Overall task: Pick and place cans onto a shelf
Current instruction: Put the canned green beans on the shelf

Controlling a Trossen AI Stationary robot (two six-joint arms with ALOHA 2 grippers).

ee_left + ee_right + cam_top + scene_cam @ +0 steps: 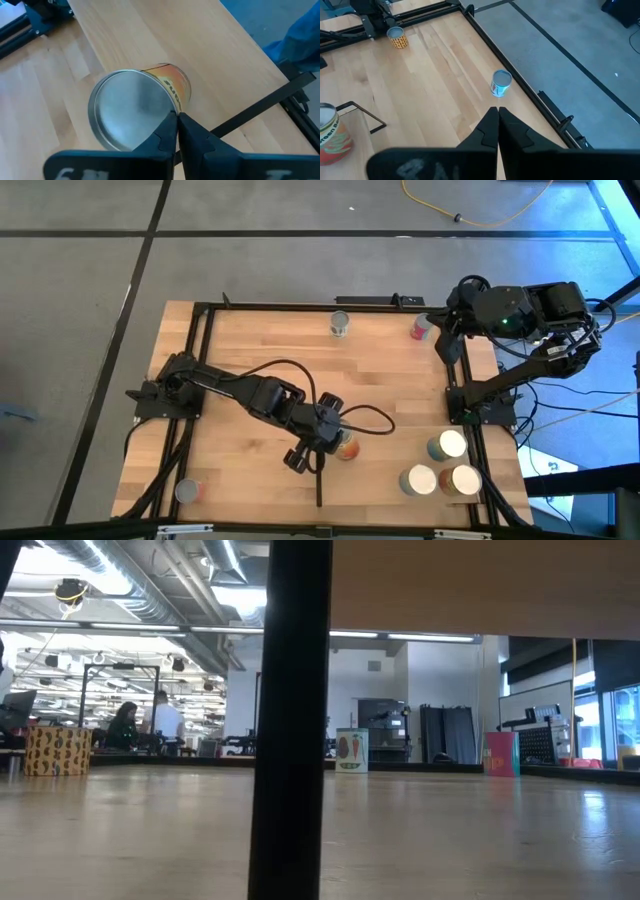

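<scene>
An orange-labelled can [346, 446] with a silver top [127, 112] stands on the pale-wood shelf [395, 435], just inside its black edge strip [320, 485]. My left gripper [335, 440] is shut above the can, its fingertips [172, 117] at the top's rim. Three more cans [447, 445] stand on the shelf's right end. My right gripper [440, 332] is shut and empty at the table's far right, beside a red can [421, 328]. In the low view the shelf's underside [480, 585] and a black post [290, 720] show. My left gripper's shut fingertips come from above, slanting, to the rim of the can's silver top [167, 102]. I cannot tell whether they touch it. The can stands upright on the shelf.
A silver-topped can [340, 324] stands near the table's far edge; it also shows in the right wrist view [501, 83]. Another can [188, 490] stands at the near left corner. A black cable [365, 415] loops over the table beside my left arm. Bare wood lies in the table's middle.
</scene>
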